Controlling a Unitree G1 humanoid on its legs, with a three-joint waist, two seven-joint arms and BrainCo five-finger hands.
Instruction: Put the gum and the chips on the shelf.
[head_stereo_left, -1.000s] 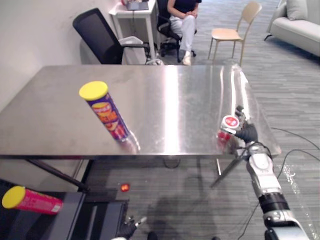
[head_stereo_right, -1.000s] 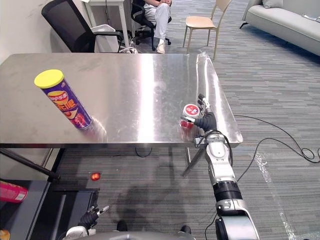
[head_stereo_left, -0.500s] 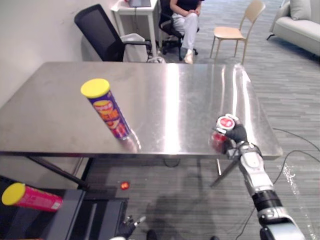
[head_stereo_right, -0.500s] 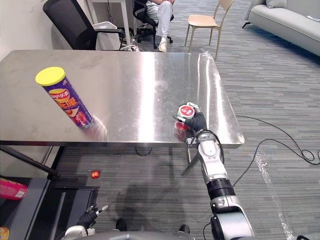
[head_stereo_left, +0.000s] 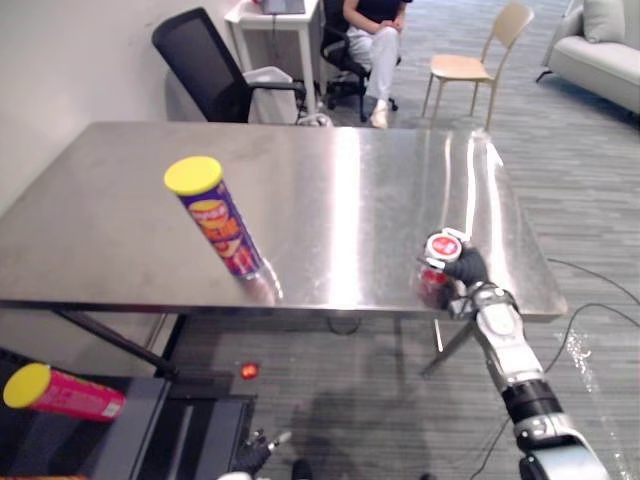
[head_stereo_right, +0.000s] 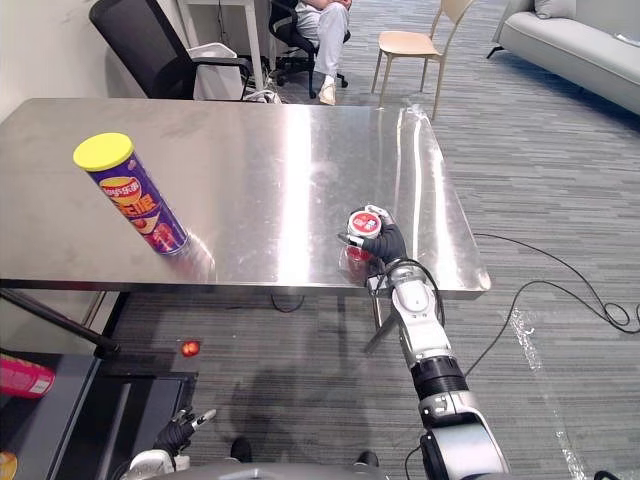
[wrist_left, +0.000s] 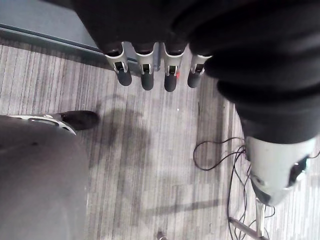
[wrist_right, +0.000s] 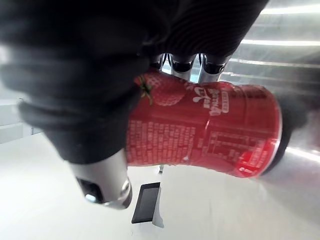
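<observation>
- The steel table (head_stereo_left: 340, 190) is carrying both task things, and neither one is on the shelf yet.
- The black shelf (head_stereo_left: 150, 430) is standing low at the robot's left, below the table edge. A pink can (head_stereo_left: 70, 395) with a yellow lid is already standing on it.
- The chips can (head_stereo_left: 215, 220), purple with a yellow lid, is standing on the left part of the table, well apart from the right hand. It is probably waiting for its turn.
- The gum can (head_stereo_right: 358, 240), red with a white lid, is sitting at the near right edge of the table, where the right arm is reaching it easily.
- The right hand (head_stereo_left: 468, 270) is wrapping its fingers round the gum can from the side, so that it can probably lift it next. Whether the can is already leaving the table, the pictures are not showing.
- The left hand (wrist_left: 145, 75) is hanging low over the floor with straight fingers, holding nothing.
- Compared with one second ago, the right hand is no longer lying beside the gum can with fingers stretched out. It is now closing round it, and the can is sitting a little more to the left and looking slightly tilted.
- The chips can is keeping its place on the table.
</observation>
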